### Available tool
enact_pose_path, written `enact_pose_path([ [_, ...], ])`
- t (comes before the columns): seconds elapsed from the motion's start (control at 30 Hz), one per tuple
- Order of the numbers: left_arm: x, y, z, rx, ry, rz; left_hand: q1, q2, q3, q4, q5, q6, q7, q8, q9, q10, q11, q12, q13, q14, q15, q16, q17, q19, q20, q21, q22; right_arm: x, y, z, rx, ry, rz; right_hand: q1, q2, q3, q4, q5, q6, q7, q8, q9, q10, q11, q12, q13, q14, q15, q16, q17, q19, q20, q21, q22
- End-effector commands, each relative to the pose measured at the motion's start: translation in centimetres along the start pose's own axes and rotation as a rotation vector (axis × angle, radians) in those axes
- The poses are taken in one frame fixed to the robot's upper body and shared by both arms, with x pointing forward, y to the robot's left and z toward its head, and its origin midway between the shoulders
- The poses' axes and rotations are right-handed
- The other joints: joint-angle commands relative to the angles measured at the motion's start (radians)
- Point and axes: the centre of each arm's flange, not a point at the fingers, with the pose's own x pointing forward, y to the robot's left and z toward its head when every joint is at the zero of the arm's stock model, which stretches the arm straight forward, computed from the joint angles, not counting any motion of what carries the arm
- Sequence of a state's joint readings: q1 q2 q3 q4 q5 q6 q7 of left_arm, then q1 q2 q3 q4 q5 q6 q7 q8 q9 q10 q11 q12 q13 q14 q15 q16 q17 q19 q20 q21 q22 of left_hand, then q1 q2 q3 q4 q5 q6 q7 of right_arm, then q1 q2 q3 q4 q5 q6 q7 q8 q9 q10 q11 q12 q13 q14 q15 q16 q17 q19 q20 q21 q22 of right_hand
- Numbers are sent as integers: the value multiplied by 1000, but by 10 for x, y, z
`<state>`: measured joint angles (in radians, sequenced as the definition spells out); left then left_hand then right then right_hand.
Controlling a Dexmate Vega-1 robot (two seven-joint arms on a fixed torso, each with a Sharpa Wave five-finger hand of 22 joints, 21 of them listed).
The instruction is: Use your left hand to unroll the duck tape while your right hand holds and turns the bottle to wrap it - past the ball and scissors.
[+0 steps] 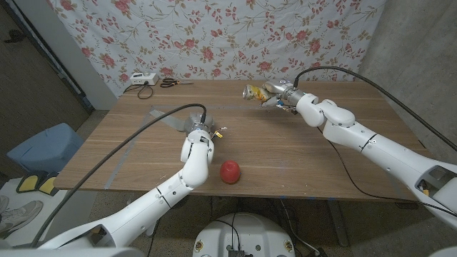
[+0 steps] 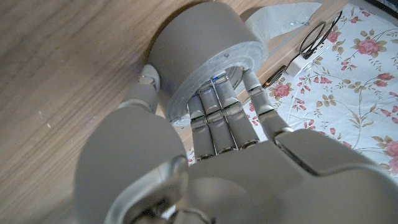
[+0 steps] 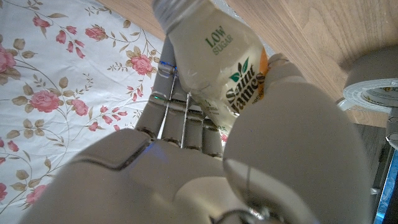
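Observation:
A grey duct tape roll (image 2: 208, 53) sits at mid-table, and my left hand (image 1: 199, 140) grips it with fingers (image 2: 214, 109) through the core and the thumb on the outside. A loose strip of tape (image 1: 166, 118) runs from the roll (image 1: 198, 127) toward the table's left. My right hand (image 1: 287, 97) holds a pale tea bottle (image 1: 254, 91) at the far middle of the table, its cap pointing left. The bottle (image 3: 217, 68) lies across my right hand's (image 3: 205, 162) palm. A red ball (image 1: 230, 171) lies near the front edge, just right of my left forearm.
Black-handled scissors (image 1: 170, 83) and a white device (image 1: 139, 81) with a cable lie at the far left edge, in front of a floral cloth backdrop. The scissors (image 2: 317, 37) are beyond the roll. The tape roll (image 3: 373, 90) stands apart from the bottle.

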<state>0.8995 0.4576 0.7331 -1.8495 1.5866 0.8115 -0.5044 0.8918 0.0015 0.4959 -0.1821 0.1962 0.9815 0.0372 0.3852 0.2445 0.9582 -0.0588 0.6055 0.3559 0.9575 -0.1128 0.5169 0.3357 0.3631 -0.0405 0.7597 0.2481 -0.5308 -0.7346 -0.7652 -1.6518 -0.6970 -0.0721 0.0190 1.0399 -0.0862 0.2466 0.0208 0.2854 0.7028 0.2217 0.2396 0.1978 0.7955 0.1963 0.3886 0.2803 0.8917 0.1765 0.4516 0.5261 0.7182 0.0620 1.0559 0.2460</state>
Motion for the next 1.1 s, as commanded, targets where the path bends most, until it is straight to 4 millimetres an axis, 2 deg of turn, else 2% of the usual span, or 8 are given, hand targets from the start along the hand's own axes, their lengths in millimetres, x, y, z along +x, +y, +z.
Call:
enact_pose_path([
  [0.03, -23, 20, -24, -349, 172, 485, 169, 150, 49, 13, -7, 40, -15, 1, -5, 171, -146, -9, 22, 33, -125, -9, -5, 7, 5, 15, 2, -5, -5, 9, -30, 0, -44, 210, 239, 7, 12, 7, 304, -247, -2, 4, 255, -243, 2, 4, 309, -398, 4, 6, -29, -238, 9, 0],
  [0.17, -27, 20, -34, -565, 205, 573, 169, 151, 44, 16, -9, 42, -13, -4, -10, 178, -147, -16, 11, 36, -123, -19, -16, 13, 3, 25, 2, -8, -6, 11, -35, -1, -60, 211, 239, 7, 12, 7, 305, -246, -3, 4, 257, -243, 1, 4, 311, -398, 3, 7, -31, -238, 11, -2],
  [0.4, -28, 23, -38, -774, 221, 661, 176, 149, 34, 17, -10, 45, -8, -16, -18, 184, -148, -34, -14, 42, -125, -36, -37, 24, 6, 46, 3, -11, -9, 14, -45, -3, -72, 211, 239, 6, 13, 7, 308, -244, -4, 5, 259, -243, -1, 6, 313, -398, 2, 8, -32, -238, 16, -6],
  [0.6, -22, 29, -42, -976, 209, 667, 180, 152, 25, 20, -10, 47, 0, -25, -23, 189, -148, -49, -34, 55, -123, -45, -51, 45, 18, 69, 5, -12, -10, 16, -53, -1, -79, 212, 239, 5, 13, 8, 308, -244, -5, 5, 263, -242, -2, 7, 315, -398, 1, 9, -34, -239, 20, -8],
  [0.77, -18, 43, -42, -999, 188, 701, 183, 153, 21, 22, -7, 57, 4, -27, -24, 196, -145, -57, -48, 68, -121, -47, -54, 46, 31, 82, 6, -13, -9, 18, -59, 3, -82, 213, 239, 5, 12, 8, 311, -242, -5, 5, 262, -241, -4, 9, 316, -399, 1, 10, -34, -239, 23, -11],
  [1.1, -6, 65, -45, -1048, 112, 797, 190, 149, 13, 20, -6, 70, 1, -30, -25, 212, -147, -67, -67, 83, -121, -54, -63, 48, 10, 100, 7, -15, -9, 12, -20, 41, -102, 215, 239, 5, 12, 9, 316, -245, -5, 6, 268, -238, -4, 12, 318, -398, -1, 11, -36, -239, 28, -14],
])
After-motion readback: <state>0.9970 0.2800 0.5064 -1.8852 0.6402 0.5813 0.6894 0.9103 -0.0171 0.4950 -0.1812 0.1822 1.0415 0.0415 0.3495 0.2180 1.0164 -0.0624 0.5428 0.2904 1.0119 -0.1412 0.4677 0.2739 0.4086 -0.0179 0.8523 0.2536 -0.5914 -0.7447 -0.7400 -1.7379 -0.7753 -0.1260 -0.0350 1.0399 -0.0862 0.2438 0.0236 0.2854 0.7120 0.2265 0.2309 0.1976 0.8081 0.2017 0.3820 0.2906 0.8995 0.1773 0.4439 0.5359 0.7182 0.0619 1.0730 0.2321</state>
